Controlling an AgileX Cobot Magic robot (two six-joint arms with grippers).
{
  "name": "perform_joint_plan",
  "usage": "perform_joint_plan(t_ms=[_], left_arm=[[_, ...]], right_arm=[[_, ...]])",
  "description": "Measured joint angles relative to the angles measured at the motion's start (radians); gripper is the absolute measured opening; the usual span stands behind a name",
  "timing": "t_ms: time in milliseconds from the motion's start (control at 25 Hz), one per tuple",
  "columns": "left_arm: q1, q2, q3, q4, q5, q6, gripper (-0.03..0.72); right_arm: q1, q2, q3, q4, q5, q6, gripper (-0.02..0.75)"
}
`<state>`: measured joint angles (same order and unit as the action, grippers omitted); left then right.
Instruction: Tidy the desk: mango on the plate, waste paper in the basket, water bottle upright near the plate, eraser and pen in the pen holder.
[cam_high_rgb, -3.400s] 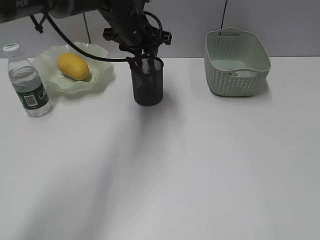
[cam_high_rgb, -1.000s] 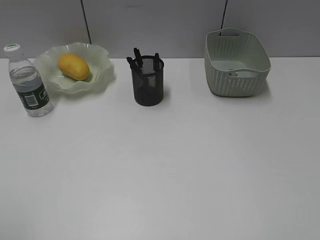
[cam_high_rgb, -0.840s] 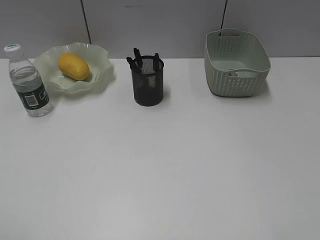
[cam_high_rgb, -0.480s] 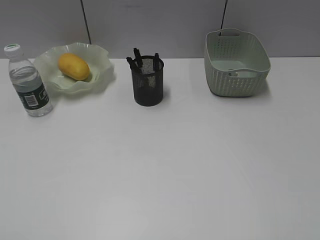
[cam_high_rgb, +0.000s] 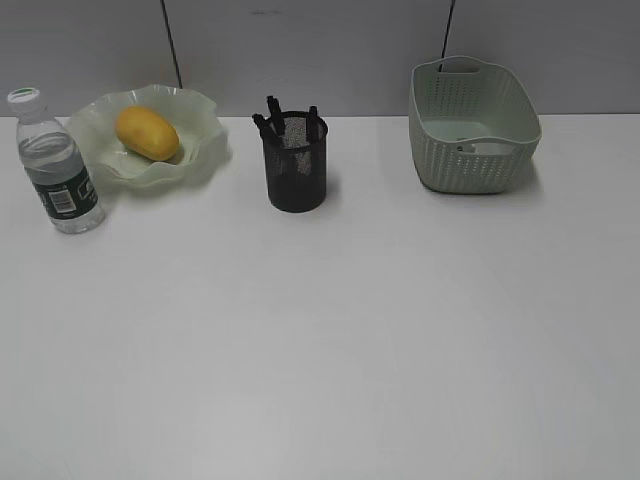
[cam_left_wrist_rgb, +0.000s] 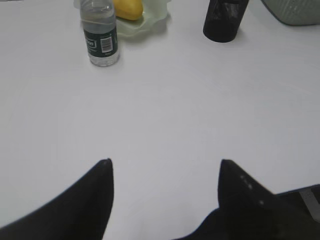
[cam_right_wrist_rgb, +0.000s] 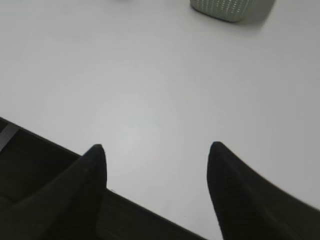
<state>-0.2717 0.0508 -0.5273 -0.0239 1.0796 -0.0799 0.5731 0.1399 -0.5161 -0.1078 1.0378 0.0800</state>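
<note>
Large plain white worktop (cam_high_rgb: 320, 340), items ranged along its far edge. Smooth yellow-orange oval mango (cam_high_rgb: 147, 133): lies on its side in the pale green translucent plate with wavy ruffled rim (cam_high_rgb: 200, 110), the spot the task assigns it. Small clear plastic water bottle, white cap and dark green label (cam_high_rgb: 58, 178): upright, just beside the plate on its near left, as the task wants. Black wire-mesh cylindrical pen holder (cam_high_rgb: 295, 172): stands between plate and basket, dark stick-like tops showing above its rim; pen and eraser cannot be told apart. Pale green oblong perforated plastic basket with cut-out handles (cam_high_rgb: 472, 125): far right, something pale resting inside, likely the waste paper, too small to confirm. Left end effector (cam_left_wrist_rgb: 165, 167): fingers apart, holding nothing, hovering over bare worktop well short of the items. Right end effector (cam_right_wrist_rgb: 156, 152): fingers apart, empty, above the near edge. Judgement: everything appears sorted, arms parked clear.
</note>
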Motion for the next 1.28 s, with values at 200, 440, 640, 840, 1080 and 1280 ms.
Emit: perform_joint_plan(t_ms=[200, 440, 640, 840, 1080, 1280], left_arm=[[0.0, 0.002, 0.004, -0.014, -0.006, 0.021, 0.499], [0.0, 0.002, 0.004, -0.019, -0.007, 0.025, 0.499], [0.0, 0.002, 0.004, -0.019, -0.008, 0.027, 0.499], [0.0, 0.002, 0.004, -0.02, -0.009, 0.028, 0.499], [0.021, 0.002, 0.004, -0.021, -0.009, 0.029, 0.499], [0.108, 0.002, 0.004, -0.022, -0.01, 0.029, 0.499]], right_arm=[[0.0, 0.0, 0.006, 0.041, 0.001, 0.0, 0.502], [0.0, 0.0, 0.011, 0.044, 0.001, 0.0, 0.502], [0.0, 0.0, 0.011, 0.048, 0.001, 0.0, 0.502], [0.0, 0.0, 0.011, 0.049, 0.001, 0.0, 0.502], [-0.007, 0.0, 0.011, 0.051, 0.001, 0.0, 0.502], [-0.131, 0.0, 0.011, 0.052, 0.002, 0.0, 0.502]])
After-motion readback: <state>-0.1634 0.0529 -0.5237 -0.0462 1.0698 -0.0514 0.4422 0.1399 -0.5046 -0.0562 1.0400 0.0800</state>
